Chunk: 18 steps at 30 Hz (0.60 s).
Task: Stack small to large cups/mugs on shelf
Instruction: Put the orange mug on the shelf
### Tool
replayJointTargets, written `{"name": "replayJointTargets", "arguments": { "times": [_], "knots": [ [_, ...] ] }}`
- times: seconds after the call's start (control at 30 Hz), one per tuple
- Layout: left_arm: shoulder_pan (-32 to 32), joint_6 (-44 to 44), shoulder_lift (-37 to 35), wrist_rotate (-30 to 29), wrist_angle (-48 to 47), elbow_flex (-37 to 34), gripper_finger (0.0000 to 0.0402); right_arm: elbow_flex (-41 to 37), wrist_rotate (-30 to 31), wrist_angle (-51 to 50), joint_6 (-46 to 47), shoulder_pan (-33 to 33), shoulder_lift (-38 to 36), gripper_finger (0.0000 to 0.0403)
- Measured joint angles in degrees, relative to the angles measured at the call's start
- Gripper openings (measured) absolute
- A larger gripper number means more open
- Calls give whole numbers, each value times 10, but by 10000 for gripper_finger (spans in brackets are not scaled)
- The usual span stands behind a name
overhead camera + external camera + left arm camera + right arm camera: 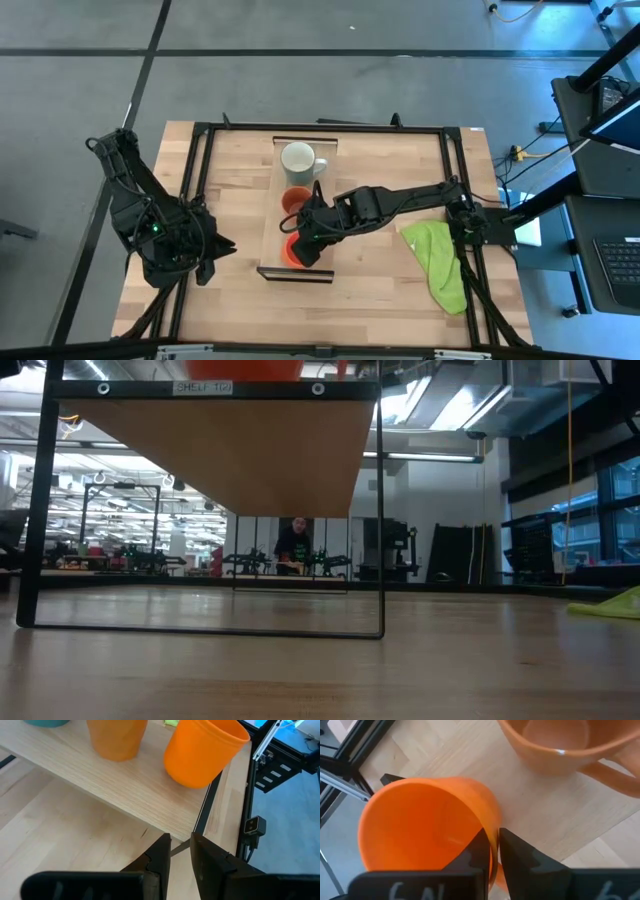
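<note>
Right end effector pinches bright orange-red mug rim (wrist view only).

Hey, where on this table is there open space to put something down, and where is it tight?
Bare wood lies between the shelf and the parked left pincer, and between the shelf and the green cloth. The shelf is crowded: grey-green mug, brownish mug, and bright orange mug with the right pincer clamped on its rim.
</note>
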Motion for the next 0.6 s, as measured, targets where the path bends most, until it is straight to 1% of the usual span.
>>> {"name": "replayJointTargets", "arguments": {
  "times": [0.17, 0.4, 0.5, 0.6],
  "knots": [
    [0, 0, 0, 0, 0, 0, 69, 0, 3, 0, -2, 0, 0, 51],
    [0, 0, 0, 0, 0, 0, 69, 0, 4, 1, -2, 0, 0, 100],
    [0, 0, 0, 0, 0, 0, 69, 0, 6, 2, -2, 0, 0, 116],
    [0, 0, 0, 0, 0, 0, 69, 0, 21, 2, -5, 0, 0, 126]
  ]
}}
